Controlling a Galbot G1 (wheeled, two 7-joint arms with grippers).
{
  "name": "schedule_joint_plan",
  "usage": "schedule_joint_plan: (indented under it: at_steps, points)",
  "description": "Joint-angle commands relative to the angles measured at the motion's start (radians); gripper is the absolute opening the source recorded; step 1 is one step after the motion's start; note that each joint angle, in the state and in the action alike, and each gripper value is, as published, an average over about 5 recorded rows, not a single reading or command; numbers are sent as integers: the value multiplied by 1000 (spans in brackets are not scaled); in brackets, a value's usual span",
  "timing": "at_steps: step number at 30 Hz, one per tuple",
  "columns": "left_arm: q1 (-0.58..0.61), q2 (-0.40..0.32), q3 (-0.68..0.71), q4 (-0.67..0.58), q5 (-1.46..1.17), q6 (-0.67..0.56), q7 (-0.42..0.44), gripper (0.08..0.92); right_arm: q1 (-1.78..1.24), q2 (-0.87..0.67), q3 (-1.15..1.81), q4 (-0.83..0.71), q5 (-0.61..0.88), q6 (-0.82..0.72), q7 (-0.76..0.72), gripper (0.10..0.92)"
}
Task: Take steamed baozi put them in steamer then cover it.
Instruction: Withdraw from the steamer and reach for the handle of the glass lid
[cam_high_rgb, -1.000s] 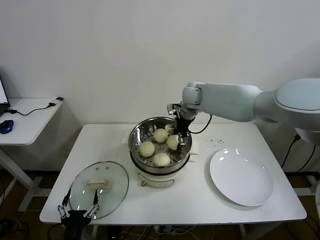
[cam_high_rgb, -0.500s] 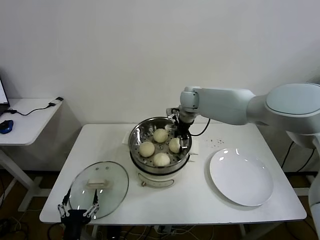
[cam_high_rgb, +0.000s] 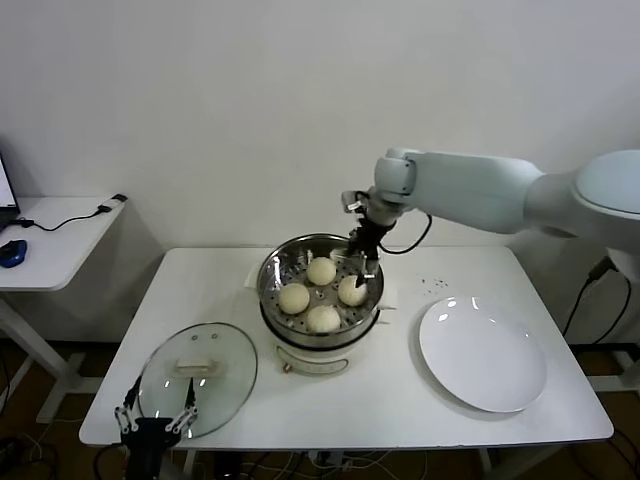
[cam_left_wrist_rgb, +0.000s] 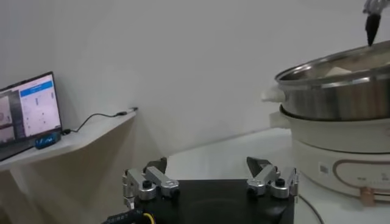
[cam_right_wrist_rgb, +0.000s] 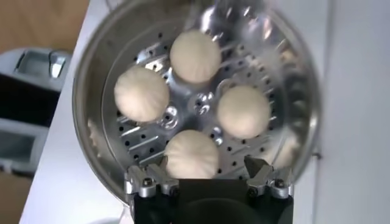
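At the left, the left gripper (cam_high_rgb: 155, 425) is parked low at the near table edge, its fingers (cam_left_wrist_rgb: 145, 182) spread apart and empty. The cover (cam_high_rgb: 197, 376) lies flat on the table (cam_high_rgb: 400, 400) just ahead of that gripper, handle up, close beside the steamer (cam_high_rgb: 320, 335).

Toward the middle, the steamer is seen with 4 steamed baozi (cam_right_wrist_rgb: 244, 111) seated on its perforated tray, 1 in each quarter, none stacked and none resting on the rim. The right gripper (cam_high_rgb: 362, 258) hangs over the far right rim of the pot, directly above the right-hand bun; in the right wrist view its fingers (cam_right_wrist_rgb: 263, 178) are parted and nothing is held between them.

Loading is judged complete, so the step in hand is judged to be clearing the right arm and fitting the cover. The right gripper is best lifted straight up before being swung aside, so that the bun beneath it is not brushed. The cover should be taken by its white bar handle with the left gripper, the jaws set across the bar, and raised level. It should then be carried over the pot and lowered centred, so that the metal rim seats evenly all round.

To the right of the right gripper, a white plate (cam_high_rgb: 483, 354) sits empty on the table.
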Motion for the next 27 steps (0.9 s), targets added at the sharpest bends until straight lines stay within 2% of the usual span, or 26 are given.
schedule_joint_plan:
  at_steps: [1, 9, 15, 23, 27]
  points:
    - [-10, 4, -2, -1, 7, 4, 1, 823, 17, -303, 148, 155, 152, 184, 162, 823]
    - [-9, 2, -19, -10, 20, 5, 10, 823, -358, -575, 541, 344, 205, 288, 511, 823]
    - [-3, -2, -31, -44, 42, 17, 20, 823, -801, -664, 1012, 444, 200, 330, 686, 823]
    - [-1, -2, -48, -74, 253, 20, 81, 823, -1354, -711, 1531, 560, 130, 368, 732, 823]
    - [-7, 2, -58, -77, 473, 6, 84, 823, -1631, -661, 1798, 601, 79, 363, 718, 823]
